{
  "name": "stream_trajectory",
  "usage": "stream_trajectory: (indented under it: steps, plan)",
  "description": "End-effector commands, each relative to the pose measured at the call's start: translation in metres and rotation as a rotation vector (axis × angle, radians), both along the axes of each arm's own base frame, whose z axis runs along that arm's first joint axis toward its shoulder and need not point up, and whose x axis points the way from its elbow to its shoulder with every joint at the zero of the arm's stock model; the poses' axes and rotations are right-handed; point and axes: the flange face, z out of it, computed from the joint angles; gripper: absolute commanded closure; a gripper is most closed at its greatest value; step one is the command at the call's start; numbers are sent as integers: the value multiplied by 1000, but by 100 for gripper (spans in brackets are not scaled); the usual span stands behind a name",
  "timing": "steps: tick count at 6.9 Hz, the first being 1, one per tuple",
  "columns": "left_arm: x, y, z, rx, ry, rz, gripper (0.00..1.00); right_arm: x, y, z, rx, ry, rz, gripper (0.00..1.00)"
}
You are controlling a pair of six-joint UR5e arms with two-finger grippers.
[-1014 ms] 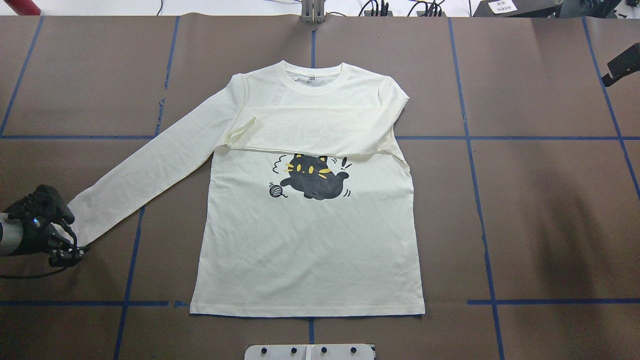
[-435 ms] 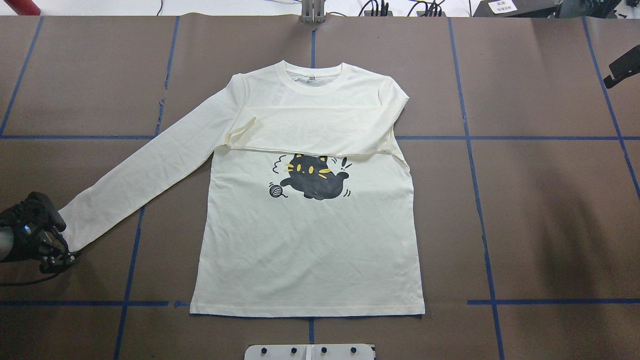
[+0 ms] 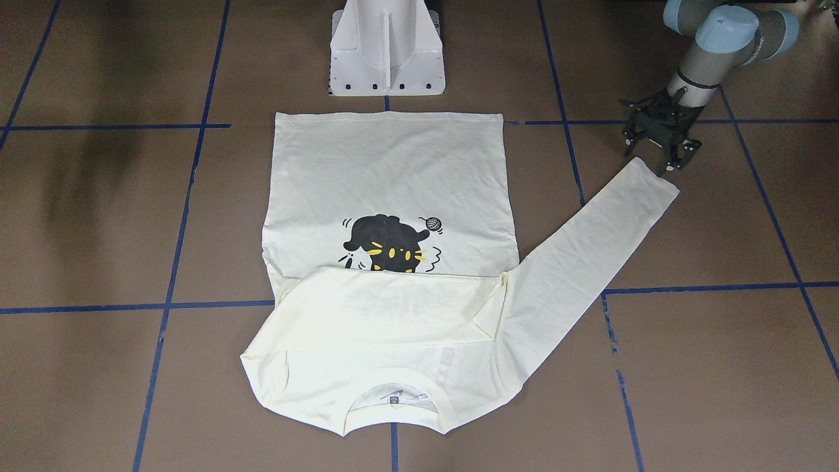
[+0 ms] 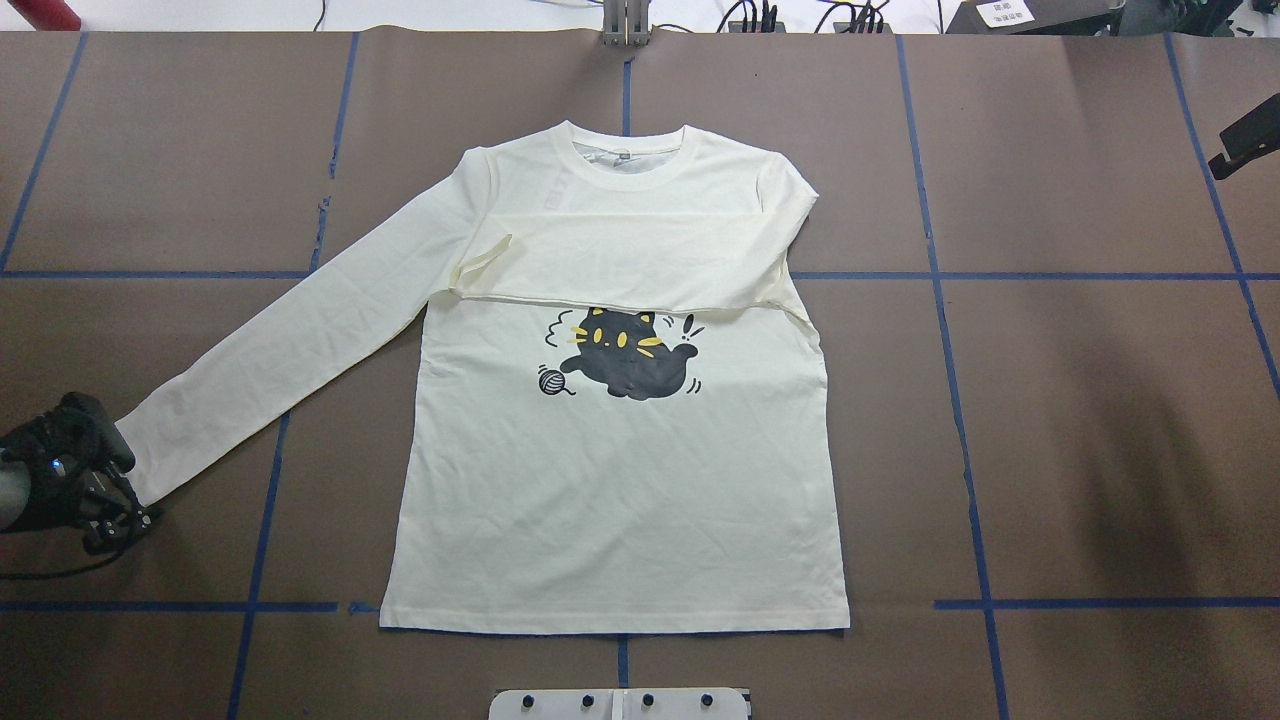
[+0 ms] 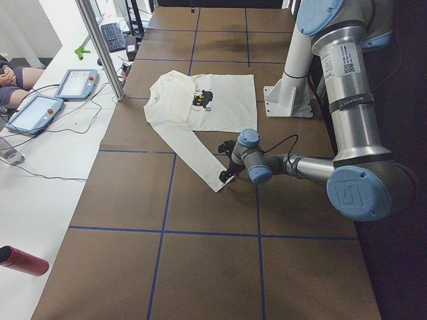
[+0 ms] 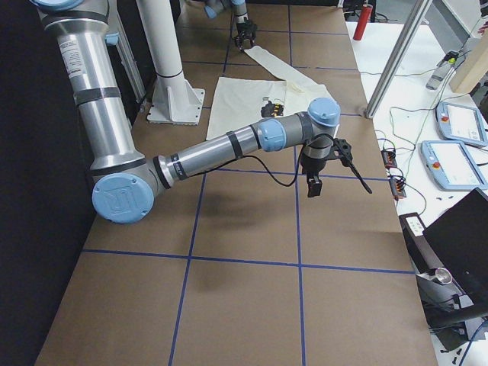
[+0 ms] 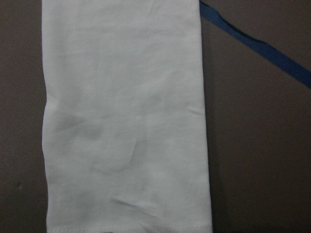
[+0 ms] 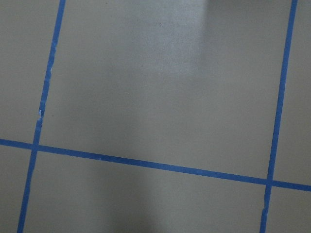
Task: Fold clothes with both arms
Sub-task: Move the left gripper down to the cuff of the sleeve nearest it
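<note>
Since a second ago, our left gripper (image 4: pixel 120 525) has slid a little further toward the left edge of the surface (image 4: pixel 1050 450), but the cuff (image 4: pixel 135 465) of the stretched-out sleeve (image 4: pixel 300 340) has stayed where it was. The sleeve lies as it did before. We read the gripper as only starting to close at the cuff's edge. Its wrist camera looks straight along the sleeve, with the hem at the bottom of the picture and no fingers in sight. The left arm (image 5: pixel 293 163) reaches low over the surface, close to its left edge.

The shirt (image 4: pixel 620 500) lies flat in the middle of the surface, print side up. Its collar (image 4: pixel 625 165) points toward the far edge and its hem lies just in front of the white pedestal base (image 3: pixel 387 52). The other sleeve (image 4: pixel 620 260) is folded across the chest, and its lower edge touches the top of the black cat print (image 4: pixel 625 365).

Our right gripper (image 6: pixel 314 181) hangs above bare brown surface toward the right edge, well apart from the shirt. We cannot tell whether it is clenched or released. Its wrist camera shows only brown surface and blue tape lines (image 8: pixel 146 165). The right arm (image 6: pixel 229 145) stretches out from the base.
</note>
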Motion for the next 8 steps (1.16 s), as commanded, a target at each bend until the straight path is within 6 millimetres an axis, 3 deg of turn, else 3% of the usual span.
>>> stream_trajectory:
  steps: [1, 2, 3, 6, 7, 8]
  plan:
    - [1, 1, 0, 1, 0, 3, 49, 1, 0, 0, 1, 0, 1, 0]
    - [1, 1, 0, 1, 0, 3, 85, 0, 0, 0, 0, 0, 0, 0]
    - [1, 1, -1, 2, 2, 3, 100, 0, 0, 0, 1, 0, -1, 0]
    - [-2, -12, -19, 33, 25, -4, 100, 0, 0, 1, 1, 1, -3, 0]
    - [-14, -42, -31, 83, 11, -32, 100, 0, -1, 0, 3, 1, -4, 0]
    - [-22, -95, -59, 102, -25, -70, 100, 0, 0, 1, 4, 1, -6, 0]
